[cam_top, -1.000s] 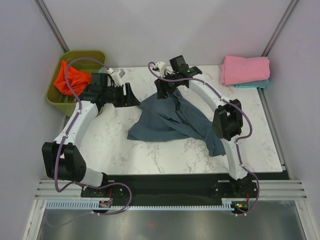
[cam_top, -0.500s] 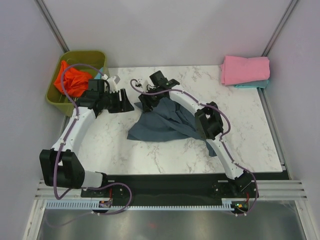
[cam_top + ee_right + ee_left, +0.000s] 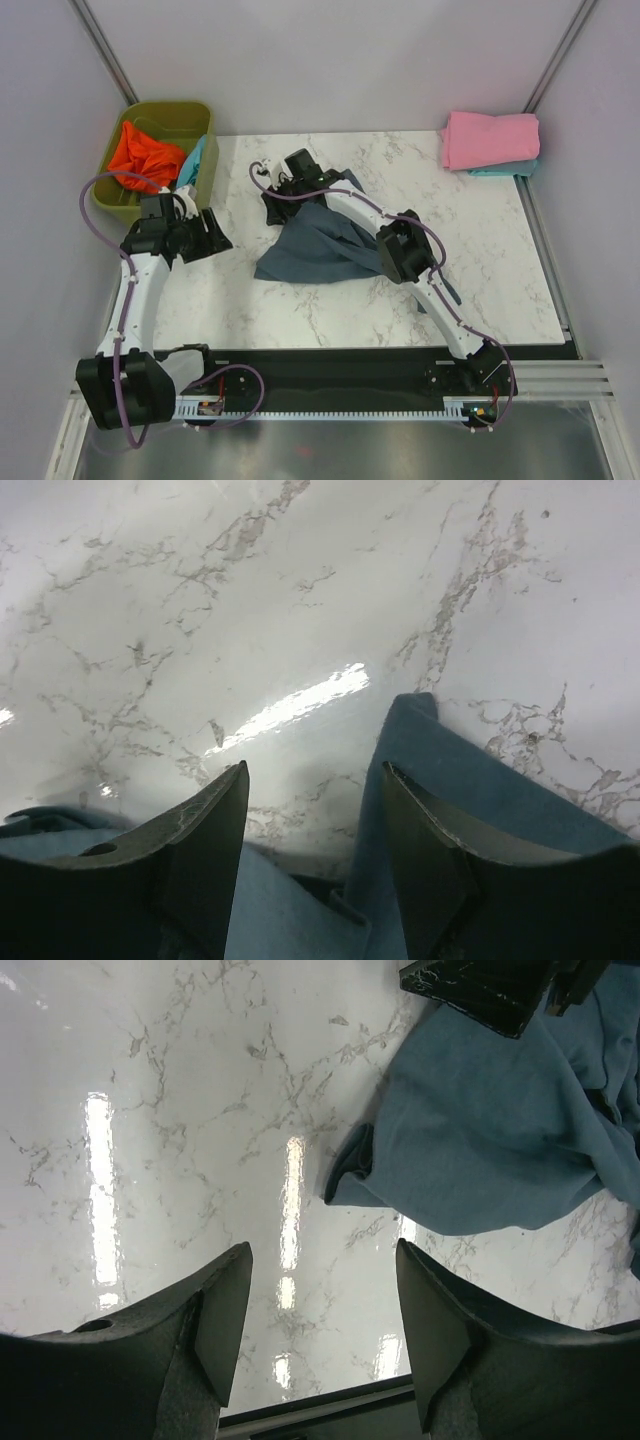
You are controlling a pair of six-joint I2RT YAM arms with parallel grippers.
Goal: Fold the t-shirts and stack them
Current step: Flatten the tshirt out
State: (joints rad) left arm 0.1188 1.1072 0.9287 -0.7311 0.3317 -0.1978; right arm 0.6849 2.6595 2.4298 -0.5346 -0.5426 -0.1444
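Note:
A large slate blue-grey t-shirt point(image 3: 325, 248) lies crumpled in the middle of the marble table point(image 3: 500, 260). My right gripper point(image 3: 277, 211) is open, low over the shirt's far-left edge. In the right wrist view its jaws point(image 3: 315, 775) straddle bare table, with blue cloth point(image 3: 480, 790) under and beside the fingers. My left gripper point(image 3: 215, 241) is open and empty, left of the shirt. In the left wrist view point(image 3: 320, 1260) the shirt point(image 3: 500, 1130) lies ahead to the right. A folded pink shirt point(image 3: 490, 138) lies on a teal one point(image 3: 505, 170) at the back right. An orange-red shirt point(image 3: 140, 155) sits in the bin.
An olive-green bin point(image 3: 200, 115) stands off the table's back-left corner with a teal cloth point(image 3: 190, 162) inside its right side. The table's front edge point(image 3: 380, 348) meets a black strip. Grey walls enclose the cell.
My left arm has drawn back towards the near left, away from the shirt. My right gripper has moved left and lower to the shirt's far-left edge. The shirt lies about as it did before.

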